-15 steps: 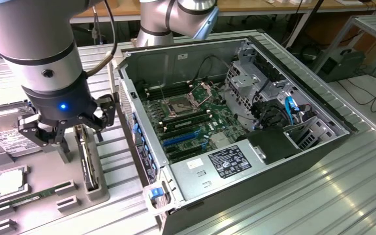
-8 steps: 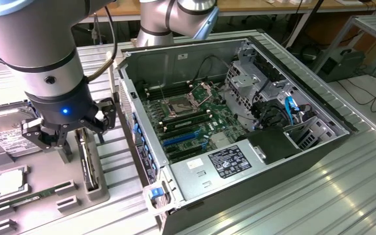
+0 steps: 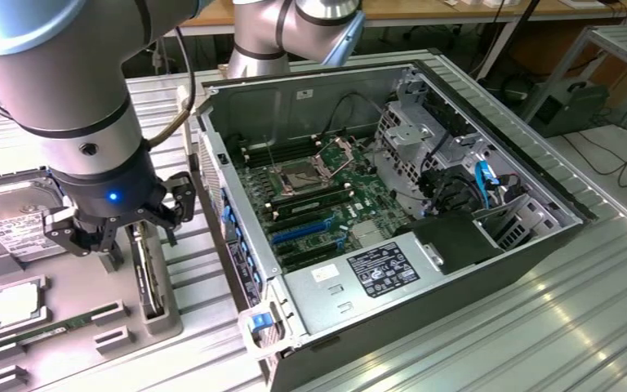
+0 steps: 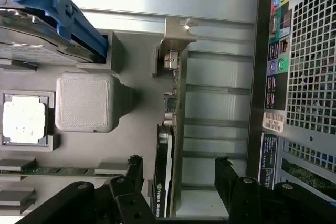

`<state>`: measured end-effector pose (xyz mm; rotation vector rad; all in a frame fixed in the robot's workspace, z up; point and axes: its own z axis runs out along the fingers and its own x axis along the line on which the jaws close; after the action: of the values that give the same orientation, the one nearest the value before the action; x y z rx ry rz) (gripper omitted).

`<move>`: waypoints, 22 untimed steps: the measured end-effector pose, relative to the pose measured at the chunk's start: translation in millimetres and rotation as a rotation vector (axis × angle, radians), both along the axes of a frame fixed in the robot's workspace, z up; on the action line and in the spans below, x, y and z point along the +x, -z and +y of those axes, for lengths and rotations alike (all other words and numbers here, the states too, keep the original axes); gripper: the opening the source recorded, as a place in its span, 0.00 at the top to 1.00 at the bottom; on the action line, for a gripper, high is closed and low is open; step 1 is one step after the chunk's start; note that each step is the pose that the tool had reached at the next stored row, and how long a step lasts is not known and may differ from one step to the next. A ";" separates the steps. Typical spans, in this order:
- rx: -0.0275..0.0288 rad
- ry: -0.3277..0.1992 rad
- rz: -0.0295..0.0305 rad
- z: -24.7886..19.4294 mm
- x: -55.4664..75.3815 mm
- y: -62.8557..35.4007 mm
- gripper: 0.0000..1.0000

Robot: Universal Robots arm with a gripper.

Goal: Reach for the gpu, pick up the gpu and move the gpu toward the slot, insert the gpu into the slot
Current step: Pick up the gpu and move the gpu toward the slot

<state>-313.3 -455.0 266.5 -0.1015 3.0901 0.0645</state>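
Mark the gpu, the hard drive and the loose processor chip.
gpu (image 4: 177,129): wrist view, board's upturned edge.
hard drive (image 3: 11,229): exterior view, labelled top face.
processor chip (image 4: 23,120): wrist view, metal lid.

The gpu (image 4: 170,150) stands on edge beneath my gripper (image 4: 179,163), between its fingers (image 4: 231,182); the computer case (image 4: 304,77) lies beyond one finger, the hard drive (image 4: 31,40) beyond the other.

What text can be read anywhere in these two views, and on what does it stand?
"NVIDIA QUADRO": on the gpu, along its dark edge, wrist view.
power supply label: too small to read.
hard drive label: blurred.
rear panel sticker on the computer case: blurred.
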 end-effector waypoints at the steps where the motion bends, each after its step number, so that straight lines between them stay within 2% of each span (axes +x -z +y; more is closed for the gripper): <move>1: -0.0001 0.000 0.0000 0.0 0.0 0.4 0.34; 3: 0.0001 0.000 0.0009 0.0 -0.2 1.2 0.34; 5: 0.0009 0.000 0.0130 0.0 -0.3 2.6 0.34; 7: 0.0008 0.000 0.0190 0.0 -0.2 4.9 0.34; 15: 0.0013 0.000 0.0206 -0.3 -3.1 12.3 0.34; 22: 0.0013 0.013 0.0207 -0.3 -3.5 24.5 0.34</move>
<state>-316.8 -455.4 242.0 -0.0807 3.1111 0.0675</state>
